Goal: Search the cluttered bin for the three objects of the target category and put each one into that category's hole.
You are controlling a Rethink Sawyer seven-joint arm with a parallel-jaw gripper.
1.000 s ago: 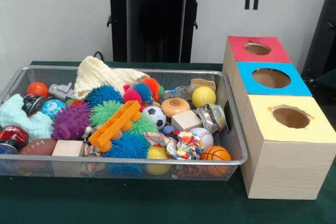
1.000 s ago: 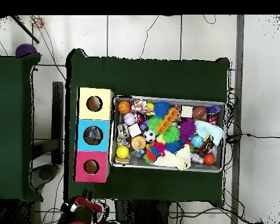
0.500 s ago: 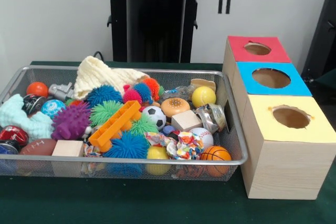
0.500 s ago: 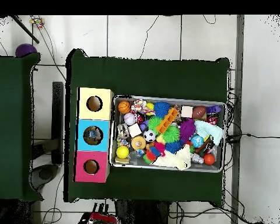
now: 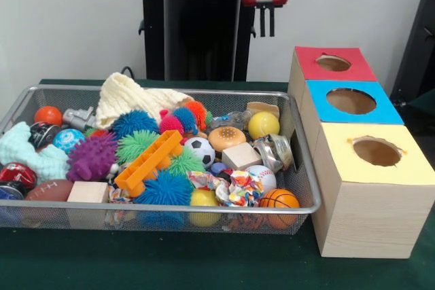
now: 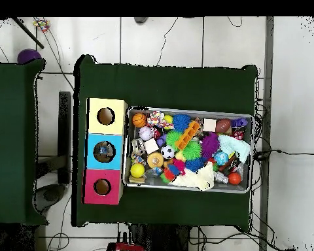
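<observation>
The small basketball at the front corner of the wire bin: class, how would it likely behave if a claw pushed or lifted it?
The basketball is round, so a push would probably roll it, though the bin wall and the knotted rope toy beside it hem it in. Its curved surface may slip from a pinch. It looks small, so probably light.

One camera sits low and close, facing me across the worktop. Another looks straight down from high above. Both see the bin and boxes.
</observation>
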